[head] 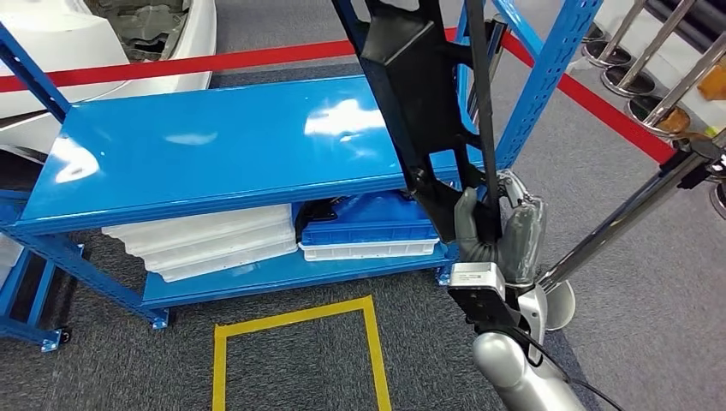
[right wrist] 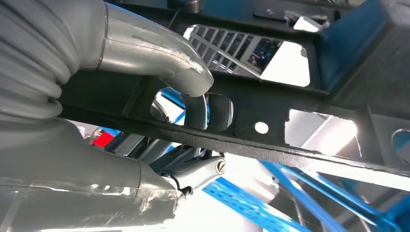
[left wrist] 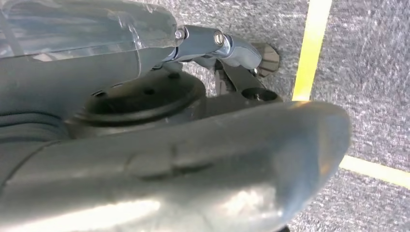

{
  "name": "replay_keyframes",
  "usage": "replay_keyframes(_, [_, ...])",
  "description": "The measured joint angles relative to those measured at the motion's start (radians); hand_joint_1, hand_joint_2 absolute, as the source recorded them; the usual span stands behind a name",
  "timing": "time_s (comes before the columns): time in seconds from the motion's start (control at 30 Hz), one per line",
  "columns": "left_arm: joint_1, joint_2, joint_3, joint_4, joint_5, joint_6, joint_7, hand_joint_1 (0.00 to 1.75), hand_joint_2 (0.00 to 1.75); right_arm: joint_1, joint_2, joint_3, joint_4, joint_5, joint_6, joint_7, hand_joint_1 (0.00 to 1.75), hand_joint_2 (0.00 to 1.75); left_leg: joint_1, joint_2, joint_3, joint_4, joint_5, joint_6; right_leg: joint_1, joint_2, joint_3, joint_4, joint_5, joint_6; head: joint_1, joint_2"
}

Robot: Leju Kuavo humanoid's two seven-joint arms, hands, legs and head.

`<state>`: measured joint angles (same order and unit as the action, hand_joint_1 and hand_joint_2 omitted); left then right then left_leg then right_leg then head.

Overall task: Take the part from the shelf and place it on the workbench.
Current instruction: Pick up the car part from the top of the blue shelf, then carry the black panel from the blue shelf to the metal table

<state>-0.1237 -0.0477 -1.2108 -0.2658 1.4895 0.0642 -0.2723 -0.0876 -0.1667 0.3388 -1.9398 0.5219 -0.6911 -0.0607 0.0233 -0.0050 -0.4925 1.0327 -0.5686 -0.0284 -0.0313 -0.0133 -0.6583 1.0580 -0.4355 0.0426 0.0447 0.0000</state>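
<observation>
A long black frame-like part [head: 419, 94] with cut-outs stands nearly upright in front of the blue shelf [head: 214, 141], its upper end running out of the head view. My right hand [head: 501, 227] grips its lower end beside the shelf's right post. In the right wrist view the thumb [right wrist: 159, 58] lies over the black part [right wrist: 290, 104] and a finger comes through one of its openings. My left hand [left wrist: 193, 145] hangs above grey carpet with nothing in it, thumb and fingers apart.
The shelf's lower level holds stacked white trays [head: 214, 240] and a blue tray [head: 368, 229]. A yellow tape square [head: 295, 321] marks the carpet in front. A chrome pole [head: 625, 214] leans close to my right arm. Red tape [head: 171, 67] and a white car body [head: 86, 34] lie behind.
</observation>
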Motion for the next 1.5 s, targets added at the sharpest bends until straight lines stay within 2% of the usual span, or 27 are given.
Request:
replay_keyframes(0.1, [0.001,0.0,0.0,0.0,0.002,0.001,-0.002,0.0,0.0,-0.003,-0.002,0.0,0.0,-0.006,0.0,0.0,1.75,1.75,0.006,0.005,-0.014,-0.004,0.017,0.02,-0.004,0.0,-0.009,0.005,-0.002,0.013,-0.001,0.0])
replay_keyframes(0.23, [0.001,0.0,0.0,0.0,0.002,0.001,-0.004,0.0,0.0,-0.004,-0.004,0.0,0.0,-0.008,0.0,0.0,1.75,1.75,0.004,0.008,-0.02,-0.003,0.022,0.025,-0.003,0.001,-0.012,0.015,-0.024,0.013,0.0,0.0])
replay_keyframes(0.3, [-0.001,-0.001,0.0,0.0,0.002,0.001,-0.012,0.0,0.0,-0.016,-0.008,0.0,0.0,-0.006,0.0,0.004,1.75,1.75,-0.006,0.011,-0.064,0.001,0.054,0.039,0.0,0.003,-0.023,0.149,-0.116,0.009,0.014,0.0])
replay_keyframes(0.37, [-0.002,-0.001,0.0,0.0,0.003,0.002,-0.021,0.0,0.0,-0.028,-0.011,0.0,0.001,-0.001,0.0,0.003,1.75,1.75,-0.018,0.013,-0.122,0.007,0.096,0.047,0.007,0.006,0.016,0.233,-0.148,-0.003,0.028,0.0])
replay_keyframes(0.4, [-0.002,-0.002,0.0,0.0,0.003,0.002,-0.023,0.0,0.0,-0.03,-0.01,0.0,0.001,0.001,0.0,0.0,1.75,1.75,-0.02,0.012,-0.139,0.009,0.109,0.046,0.01,0.009,0.068,0.18,-0.118,-0.011,0.029,0.0])
replay_keyframes(0.43, [-0.002,-0.003,0.0,0.0,0.004,0.002,-0.025,0.0,0.0,-0.032,-0.01,0.0,0.001,0.005,0.0,-0.002,1.75,1.75,-0.023,0.012,-0.148,0.012,0.118,0.044,0.015,0.011,0.124,0.1,-0.115,-0.019,0.031,0.0])
replay_keyframes(0.5, [-0.003,-0.005,0.0,0.0,0.004,0.0,-0.028,0.0,0.0,-0.037,-0.01,0.0,0.001,0.015,0.0,-0.002,1.75,1.75,-0.025,0.011,-0.159,0.011,0.14,0.035,0.024,0.015,0.207,-0.034,-0.139,-0.029,0.03,0.0])
replay_keyframes(0.53, [-0.004,-0.006,0.0,0.0,0.004,-0.001,-0.029,0.0,0.0,-0.038,-0.01,-0.001,0.001,0.019,0.0,-0.002,1.75,1.75,-0.024,0.011,-0.163,0.008,0.153,0.03,0.028,0.016,0.221,-0.068,-0.147,-0.034,0.029,0.0])
replay_keyframes(0.6, [-0.004,-0.006,0.0,0.0,0.003,-0.002,-0.03,0.0,0.0,-0.038,-0.01,-0.001,0.001,0.022,0.0,-0.001,1.75,1.75,-0.023,0.008,-0.174,0.006,0.16,0.018,0.025,0.013,0.207,-0.079,-0.131,-0.045,0.027,0.0])
replay_keyframes(0.63, [-0.003,-0.006,0.0,0.0,0.003,-0.002,-0.03,0.0,0.0,-0.038,-0.009,-0.002,0.001,0.022,0.0,0.0,1.75,1.75,-0.023,0.006,-0.182,0.021,0.136,0.013,0.022,0.01,0.196,-0.08,-0.119,-0.052,0.024,0.0])
replay_keyframes(0.73, [-0.002,-0.006,0.0,0.0,0.003,0.001,-0.03,0.0,0.0,-0.037,-0.008,-0.004,0.001,0.02,0.0,0.006,1.75,1.75,-0.018,0.002,-0.216,0.171,-0.015,0.001,0.021,0.003,0.147,-0.07,-0.084,-0.069,0.006,0.0])
replay_keyframes(0.77, [-0.002,-0.006,0.0,0.0,0.003,0.003,-0.03,0.0,0.0,-0.037,-0.008,-0.004,0.001,0.02,0.0,0.008,1.75,1.75,-0.017,0.002,-0.222,0.233,-0.044,-0.001,0.022,0.001,0.127,-0.063,-0.074,-0.07,0.003,0.0])
replay_keyframes(0.8, [-0.003,-0.006,0.0,0.0,0.003,0.004,-0.03,0.0,0.0,-0.036,-0.008,-0.004,0.001,0.021,0.0,0.009,1.75,1.75,-0.016,0.002,-0.22,0.28,-0.045,-0.003,0.022,0.0,0.105,-0.055,-0.064,-0.07,0.001,0.0])
replay_keyframes(0.83, [-0.003,-0.006,0.0,0.0,0.003,0.005,-0.03,0.0,0.0,-0.035,-0.008,-0.004,0.001,0.021,0.0,0.01,1.75,1.75,-0.016,0.002,-0.206,0.3,-0.023,-0.004,0.022,-0.001,0.083,-0.046,-0.054,-0.068,0.0,0.0])
replay_keyframes(0.9, [-0.003,-0.005,0.0,0.0,0.004,0.006,-0.03,0.0,0.0,-0.033,-0.007,-0.004,0.001,0.023,0.0,0.009,1.75,1.75,-0.015,0.002,-0.13,0.241,0.035,-0.001,0.022,-0.001,0.04,-0.025,-0.036,-0.063,-0.001,0.0])
replay_keyframes(0.93, [-0.004,-0.005,0.0,0.0,0.004,0.006,-0.03,0.0,0.0,-0.033,-0.007,-0.004,0.001,0.024,-0.001,0.008,1.75,1.75,-0.017,0.002,-0.071,0.166,0.036,0.003,0.023,-0.001,0.022,-0.015,-0.029,-0.059,-0.001,0.0])
replay_keyframes(1.0, [-0.007,-0.005,0.0,0.0,0.004,0.006,-0.03,0.0,0.0,-0.032,-0.006,-0.004,0.001,0.024,-0.001,0.006,1.75,1.75,-0.021,0.001,0.023,0.024,-0.001,0.012,0.025,-0.002,0.004,-0.003,-0.013,-0.05,0.0,0.0])
replay_keyframes(1.03, [-0.008,-0.005,0.0,0.0,0.004,0.006,-0.03,0.0,0.0,-0.032,-0.006,-0.004,0.001,0.024,-0.001,0.005,1.75,1.75,-0.024,0.001,0.044,-0.016,-0.016,0.017,0.024,-0.003,0.001,-0.004,-0.003,-0.044,0.001,0.0])
replay_keyframes(1.1, [-0.006,-0.006,0.0,0.0,0.003,0.006,-0.029,0.0,0.0,-0.03,-0.006,-0.005,0.001,0.024,-0.001,0.005,1.75,1.75,-0.023,0.004,0.033,-0.03,-0.002,0.029,0.022,-0.002,-0.004,-0.007,0.01,-0.029,0.001,0.0])
replay_keyframes(1.13, [-0.005,-0.006,0.0,0.0,0.002,0.004,-0.029,0.0,0.0,-0.029,-0.006,-0.005,0.001,0.025,-0.001,0.005,1.75,1.75,-0.021,0.006,0.021,-0.034,0.011,0.037,0.021,0.001,-0.01,0.001,-0.007,-0.023,0.002,0.0])
replay_keyframes(1.23, [-0.004,-0.007,0.0,0.0,-0.009,-0.012,-0.035,0.0,0.0,-0.026,-0.006,-0.006,0.001,0.028,-0.001,0.004,1.75,1.75,-0.015,0.012,-0.029,-0.039,0.048,0.054,0.017,0.008,-0.043,0.123,-0.147,-0.012,0.012,0.0])
replay_keyframes(1.27, [-0.004,-0.007,0.0,0.0,-0.015,-0.016,-0.038,0.0,0.44,-0.025,-0.006,-0.006,0.001,0.028,-0.001,0.003,1.75,1.75,-0.015,0.013,-0.046,-0.038,0.06,0.055,0.016,0.008,-0.051,0.185,-0.176,-0.009,0.015,0.0])
replay_keyframes(1.3, [-0.004,-0.007,0.0,0.0,-0.02,-0.019,-0.041,0.0,0.87,-0.024,-0.006,-0.006,0.001,0.028,-0.001,0.001,1.75,1.75,-0.015,0.014,-0.063,-0.036,0.072,0.053,0.014,0.008,-0.055,0.238,-0.175,-0.005,0.017,0.0])
replay_keyframes(1.37, [-0.004,-0.007,0.0,0.001,-0.025,-0.012,-0.044,0.0,1.75,-0.023,-0.006,-0.006,0.001,0.032,-0.001,0.005,1.75,1.75,-0.013,0.017,-0.096,-0.029,0.093,0.047,0.01,0.008,-0.032,0.275,-0.104,-0.001,0.019,0.0])
replay_keyframes(1.4, [-0.004,-0.007,0.0,0.001,-0.025,-0.005,-0.044,0.0,1.75,-0.022,-0.006,-0.006,0.001,0.035,-0.001,0.01,1.75,1.75,-0.012,0.017,-0.111,-0.023,0.102,0.042,0.007,0.008,0.004,0.244,-0.07,0.001,0.02,0.0])
replay_keyframes(1.43, [-0.004,-0.007,0.0,0.001,-0.023,0.006,-0.044,0.0,1.75,-0.022,-0.006,-0.006,0.001,0.039,-0.001,0.014,1.75,1.75,-0.012,0.017,-0.122,-0.016,0.109,0.037,0.005,0.008,0.059,0.175,-0.063,0.003,0.022,0.0])
replay_keyframes(1.5, [-0.004,-0.007,0.0,0.001,-0.018,0.031,-0.045,0.0,1.75,-0.022,-0.006,-0.006,0.001,0.048,-0.001,0.019,1.75,1.75,-0.013,0.016,-0.135,-0.001,0.121,0.025,0.006,0.01,0.17,0.012,-0.11,-0.001,0.026,0.0])
